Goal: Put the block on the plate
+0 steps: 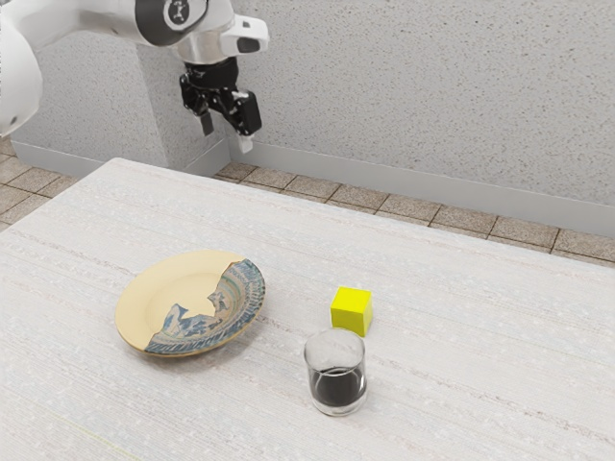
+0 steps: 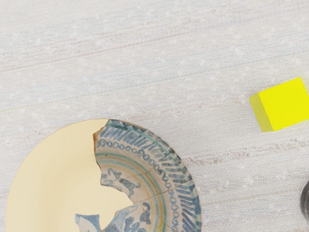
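Note:
High above the table's far left corner in the exterior view, my gripper (image 1: 226, 134) hangs open, its two fingertips well apart and nothing between them. The yellow block (image 1: 352, 310) rests on the table, apart from the plate and on its right in that view. A shallow plate (image 1: 159, 293), cream with a blue patterned part, lies bare on the table. The wrist view has the block (image 2: 284, 105) and part of the plate (image 2: 48, 169) below my hand.
A clear glass (image 1: 335, 384) with dark contents stands close to the block, on its near side in the exterior view. Its edge (image 2: 305, 200) appears in the wrist view too. The white table (image 1: 461, 384) carries these things, and a speckled wall (image 1: 432, 86) rises behind.

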Motion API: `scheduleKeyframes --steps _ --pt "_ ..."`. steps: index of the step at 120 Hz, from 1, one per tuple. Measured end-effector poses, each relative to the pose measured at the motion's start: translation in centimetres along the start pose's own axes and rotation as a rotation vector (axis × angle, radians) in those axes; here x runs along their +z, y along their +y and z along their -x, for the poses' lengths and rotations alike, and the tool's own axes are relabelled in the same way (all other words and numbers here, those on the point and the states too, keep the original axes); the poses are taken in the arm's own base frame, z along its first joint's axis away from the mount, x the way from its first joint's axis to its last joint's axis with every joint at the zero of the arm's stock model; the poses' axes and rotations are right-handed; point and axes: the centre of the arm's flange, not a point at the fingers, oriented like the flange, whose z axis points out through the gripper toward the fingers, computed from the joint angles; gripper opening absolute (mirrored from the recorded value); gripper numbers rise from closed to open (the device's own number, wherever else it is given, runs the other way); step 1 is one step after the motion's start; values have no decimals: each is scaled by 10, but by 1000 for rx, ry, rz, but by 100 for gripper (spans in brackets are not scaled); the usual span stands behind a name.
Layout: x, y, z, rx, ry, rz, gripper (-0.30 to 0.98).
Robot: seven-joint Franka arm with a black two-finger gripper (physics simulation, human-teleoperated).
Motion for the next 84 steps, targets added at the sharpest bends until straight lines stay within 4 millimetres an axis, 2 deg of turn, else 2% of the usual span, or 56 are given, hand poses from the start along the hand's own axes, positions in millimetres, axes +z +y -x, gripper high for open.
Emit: scheduleKeyframes --steps 10,18,30,43,51,70,84 --pt "4 2 -2 13 -1 2 67" --pt "25 9 -11 37 -30 1 67" --pt "90 24 -43 130 -84 2 67" --pt "153 66 -75 312 -71 27 67" --pt "181 86 -85 411 -50 45 67" --pt "214 122 -94 608 20 68 67" --pt "252 142 -83 723 17 103 67"
